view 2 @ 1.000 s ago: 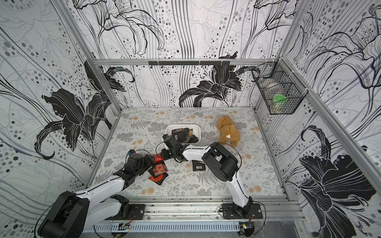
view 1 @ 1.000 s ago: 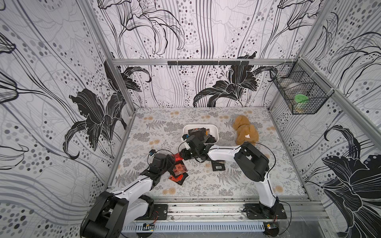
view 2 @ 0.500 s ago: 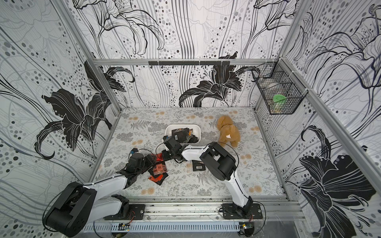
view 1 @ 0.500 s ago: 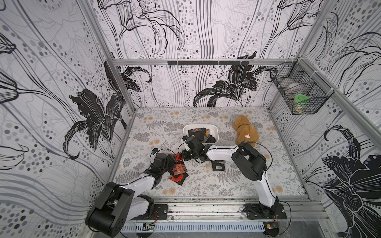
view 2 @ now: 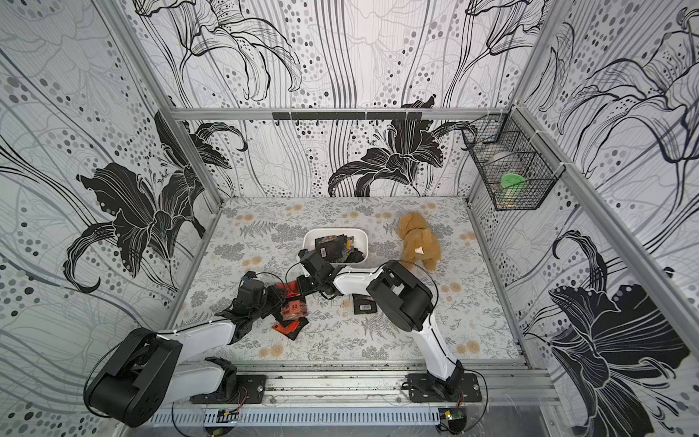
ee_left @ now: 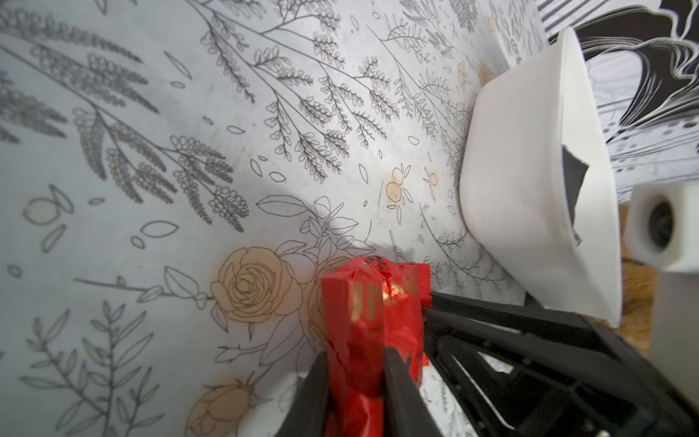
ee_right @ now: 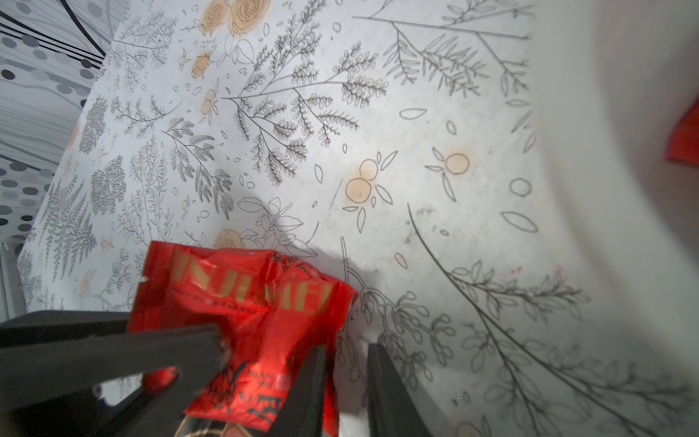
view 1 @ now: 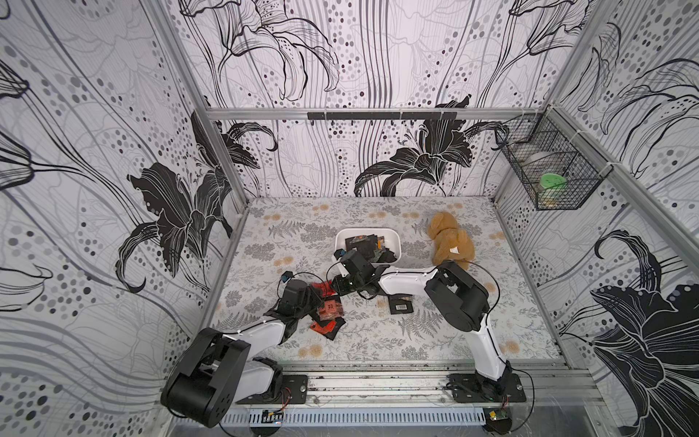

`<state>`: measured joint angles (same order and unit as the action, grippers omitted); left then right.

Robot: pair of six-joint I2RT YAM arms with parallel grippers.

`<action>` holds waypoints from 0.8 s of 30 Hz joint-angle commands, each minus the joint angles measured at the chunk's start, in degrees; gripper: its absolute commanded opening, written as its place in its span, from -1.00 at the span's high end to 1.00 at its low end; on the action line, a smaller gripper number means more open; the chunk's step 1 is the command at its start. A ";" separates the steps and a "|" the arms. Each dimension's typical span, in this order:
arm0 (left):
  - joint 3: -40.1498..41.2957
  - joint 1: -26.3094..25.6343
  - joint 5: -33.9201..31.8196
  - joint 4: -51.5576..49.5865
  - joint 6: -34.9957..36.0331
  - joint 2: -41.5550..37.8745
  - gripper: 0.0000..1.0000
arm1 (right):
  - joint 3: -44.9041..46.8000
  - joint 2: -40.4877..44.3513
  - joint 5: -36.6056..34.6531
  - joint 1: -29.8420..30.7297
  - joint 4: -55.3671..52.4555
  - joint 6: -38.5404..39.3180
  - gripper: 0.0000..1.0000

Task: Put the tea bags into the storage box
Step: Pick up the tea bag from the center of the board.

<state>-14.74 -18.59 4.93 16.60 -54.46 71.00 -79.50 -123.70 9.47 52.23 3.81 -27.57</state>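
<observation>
My left gripper [ee_left: 355, 382] is shut on a shiny red tea bag [ee_left: 372, 302], just off the table and close to the storage box [ee_left: 522, 189]. In both top views this red tea bag [view 1: 326, 289] [view 2: 289, 288] sits between the left gripper [view 1: 319, 294] and the right gripper [view 1: 338, 284]. The right gripper [ee_right: 350, 378] stands narrowly open beside the same red tea bag [ee_right: 246, 314]; table shows through the gap. The white storage box [view 1: 395, 242] holds several black tea bags [view 1: 365, 246]. Three more tea bags lie loose: [view 1: 331, 308], [view 1: 327, 326], [view 1: 401, 304].
A tan plush toy [view 1: 450, 242] lies right of the box. A black wire basket [view 1: 548, 178] hangs on the right wall. The two arms' wrists are close together in front of the box, with the left gripper's finger [ee_right: 113, 352] filling part of the right wrist view.
The left gripper has gone from wide open to shut on the red tea bag. The right gripper has stayed in place with the same narrow gap.
</observation>
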 commanded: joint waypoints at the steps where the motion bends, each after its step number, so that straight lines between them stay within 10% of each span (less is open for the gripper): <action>1: -1.61 0.31 1.36 -0.40 -0.25 -2.75 0.68 | 0.97 1.53 1.29 0.58 -1.99 1.70 0.50; 17: -6.21 0.31 -6.91 -26.67 3.78 -23.90 0.87 | 25.54 31.27 -18.28 0.03 -2.94 10.10 0.44; 24: -13.91 0.08 -6.07 -33.48 3.89 -27.43 0.98 | 44.56 45.71 -12.83 -13.43 13.15 6.74 0.40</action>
<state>-25.45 -18.59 -0.89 -13.65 -51.64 44.16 -40.38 -81.30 -3.86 41.47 9.34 -19.68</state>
